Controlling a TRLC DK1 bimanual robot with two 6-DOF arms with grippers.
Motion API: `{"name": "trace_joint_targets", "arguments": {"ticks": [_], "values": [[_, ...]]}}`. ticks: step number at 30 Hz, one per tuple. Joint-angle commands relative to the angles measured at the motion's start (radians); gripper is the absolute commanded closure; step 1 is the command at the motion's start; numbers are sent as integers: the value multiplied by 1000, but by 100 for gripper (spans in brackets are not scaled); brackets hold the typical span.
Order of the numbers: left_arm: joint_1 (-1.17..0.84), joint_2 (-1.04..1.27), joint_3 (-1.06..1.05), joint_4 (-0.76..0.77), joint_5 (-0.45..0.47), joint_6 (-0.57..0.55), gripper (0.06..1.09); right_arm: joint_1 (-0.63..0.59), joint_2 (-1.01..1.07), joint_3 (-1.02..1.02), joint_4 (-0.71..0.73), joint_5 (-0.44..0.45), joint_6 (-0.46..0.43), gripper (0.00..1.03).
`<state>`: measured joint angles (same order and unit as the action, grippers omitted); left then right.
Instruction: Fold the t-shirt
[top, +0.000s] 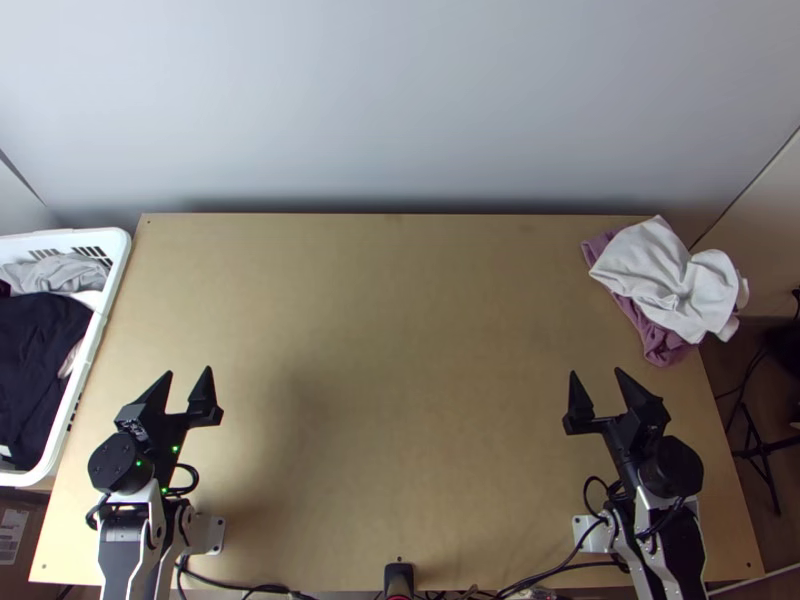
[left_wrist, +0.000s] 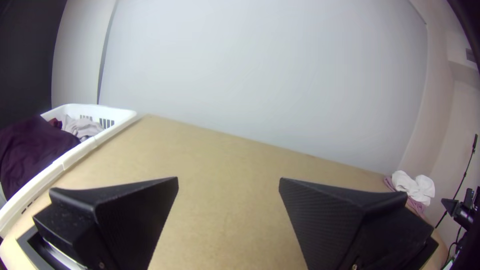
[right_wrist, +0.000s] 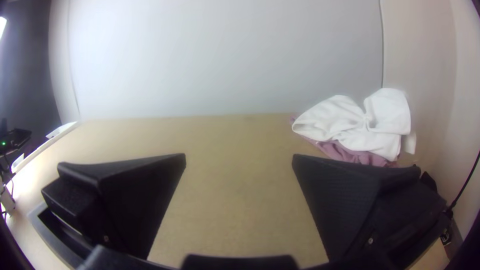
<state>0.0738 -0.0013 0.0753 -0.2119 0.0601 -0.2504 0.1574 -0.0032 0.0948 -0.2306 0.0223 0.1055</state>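
White cloth (top: 665, 278) bunched at 2 o'clock on the table (top: 400, 380); left pincer (top: 188, 371), right pincer (top: 596, 372) gape empty. Folding looks unbegun: fetch first.

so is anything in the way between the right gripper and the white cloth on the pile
Nothing visible blocks the right gripper from the white cloth. The mauve cloth sticks out from under it on the gripper's side, resting on the table.

Count one table (top: 400, 350), one basket (top: 60, 238), one left gripper (top: 188, 371), one right gripper (top: 595, 371), two fingers (left_wrist: 145, 205) each; on the table, one white cloth (top: 640, 260), one pink cloth (top: 660, 346); in the basket, at least two cloths (top: 40, 340).
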Motion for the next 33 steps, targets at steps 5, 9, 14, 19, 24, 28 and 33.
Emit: {"name": "trace_joint_targets", "arguments": {"ticks": [5,9,14,19,24,28,33], "values": [[-40,1,0,0,0,-4,10,47,0,0,5,2,5,4],[-49,1,0,0,0,-9,10,-1,0,0,10,2,3,4],[-69,0,3,9,0,-30,10,-13,0,0,2,2,5,4],[-115,-3,44,48,-2,43,10,-18,0,0,17,5,-4,4],[-137,-2,83,25,1,174,10,-48,0,0,28,8,-20,4],[-65,1,43,120,-14,261,10,-73,3,6,198,13,-24,3],[-45,110,149,123,-14,260,15,-68,292,132,300,11,-15,3]]}}
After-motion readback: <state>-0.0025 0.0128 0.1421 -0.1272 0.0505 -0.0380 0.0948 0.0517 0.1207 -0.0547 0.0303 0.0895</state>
